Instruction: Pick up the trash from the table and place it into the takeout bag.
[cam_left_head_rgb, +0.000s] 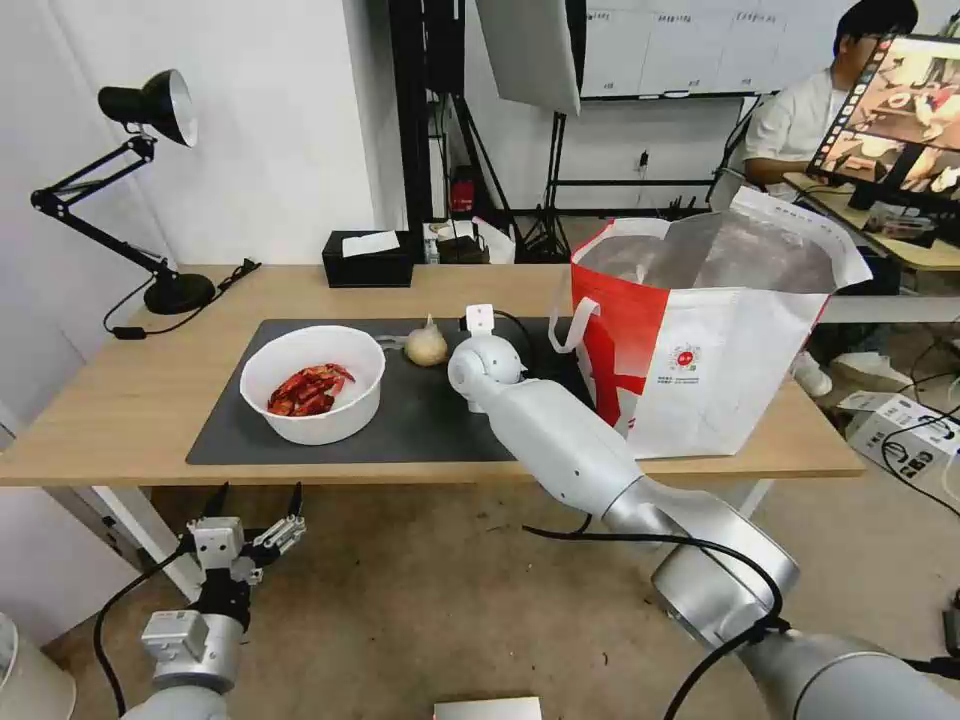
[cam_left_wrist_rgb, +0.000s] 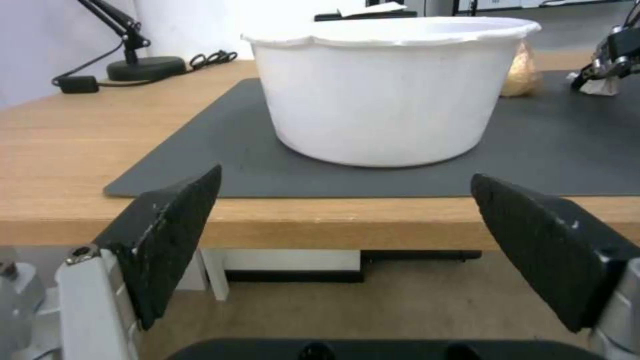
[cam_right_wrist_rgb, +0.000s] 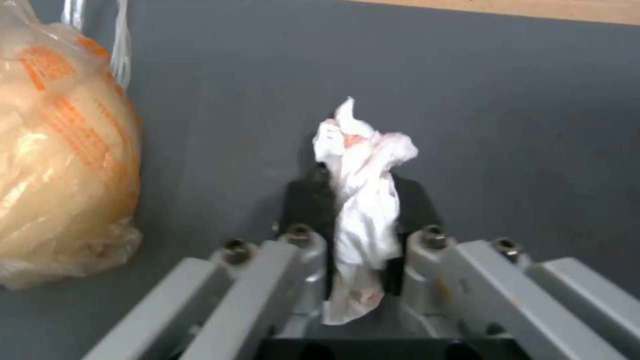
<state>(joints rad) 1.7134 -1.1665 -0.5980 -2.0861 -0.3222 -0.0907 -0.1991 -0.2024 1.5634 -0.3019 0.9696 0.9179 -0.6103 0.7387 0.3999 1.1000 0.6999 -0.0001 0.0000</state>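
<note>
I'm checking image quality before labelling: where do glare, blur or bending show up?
Head view: straight edges of the table bow outward, wide-lens distortion. Left wrist view: the bowl rim washes out against the bright background. Right wrist view: the knotted bag is soft and glossy; the tissue is sharper.

White walls (cam_left_head_rgb: 280, 120) and beige floor (cam_left_head_rgb: 420, 600); black desk lamp (cam_left_head_rgb: 150, 110) at the surface's far left corner, black tissue box (cam_left_head_rgb: 368, 260) along its far edge, whiteboard (cam_left_head_rgb: 680, 45) behind.
</note>
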